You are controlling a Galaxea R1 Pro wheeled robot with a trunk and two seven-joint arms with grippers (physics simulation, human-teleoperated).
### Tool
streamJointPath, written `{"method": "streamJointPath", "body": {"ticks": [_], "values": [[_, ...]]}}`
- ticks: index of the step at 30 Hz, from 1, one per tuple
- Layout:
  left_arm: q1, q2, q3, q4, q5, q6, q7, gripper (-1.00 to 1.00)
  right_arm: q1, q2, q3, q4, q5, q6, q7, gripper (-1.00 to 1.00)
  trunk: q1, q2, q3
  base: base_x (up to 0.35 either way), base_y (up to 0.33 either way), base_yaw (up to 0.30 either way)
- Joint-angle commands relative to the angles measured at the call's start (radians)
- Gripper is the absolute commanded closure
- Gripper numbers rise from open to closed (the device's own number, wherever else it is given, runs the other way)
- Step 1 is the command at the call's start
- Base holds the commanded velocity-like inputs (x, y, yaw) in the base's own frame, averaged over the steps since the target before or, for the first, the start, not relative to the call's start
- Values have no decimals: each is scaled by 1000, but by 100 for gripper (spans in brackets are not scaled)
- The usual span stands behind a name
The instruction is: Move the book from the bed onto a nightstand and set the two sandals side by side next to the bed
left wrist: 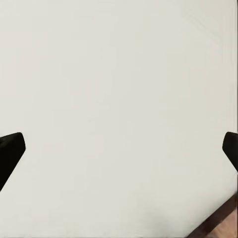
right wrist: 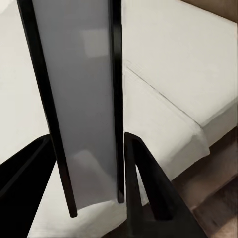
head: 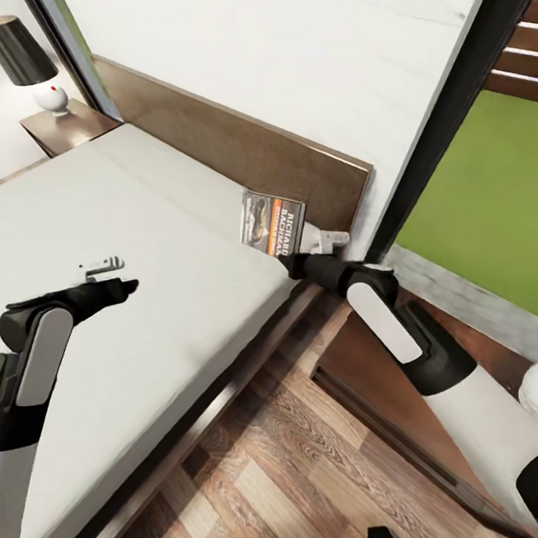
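Observation:
The book, with a grey, orange and black cover, is lifted upright at the bed's head corner, just in front of the brown headboard. My right gripper is shut on its lower edge. In the right wrist view the book stands edge-on between the two dark fingers, above the pale mattress. My left gripper hovers open over the middle of the mattress; its fingertips sit far apart over plain mattress. A nightstand stands at the far side of the bed. The sandals are out of view.
A black-shaded lamp with a white base stands on the far nightstand. A glossy brown wooden top lies under my right arm beside the bed. A dark-framed window with green behind it is on the right. Wood-plank floor runs along the bed frame.

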Motion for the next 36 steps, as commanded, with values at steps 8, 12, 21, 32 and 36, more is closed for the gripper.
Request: {"method": "streamJointPath", "body": {"ticks": [8,12,21,32,36], "values": [[96,-48,-77,-2,1,-100,24,-100,145,-73,3,-95,-4,10,-24,100,-31,56,32,0,0,207],[147,-52,-115,-3,-4,-142,53,-100,190,-105,3,-106,8,12,-48,100,-46,84,48,0,0,234],[338,-55,-287,-2,-12,-414,136,-100,369,-165,4,-131,96,14,-158,100,-81,147,85,0,0,237],[354,-75,-355,-2,-11,-434,171,-100,429,-175,-7,-133,102,3,-279,100,-123,224,130,0,0,232],[354,-113,-371,-1,0,-419,181,-100,430,-176,-7,-134,99,12,-294,100,-138,252,149,0,0,103]]}}
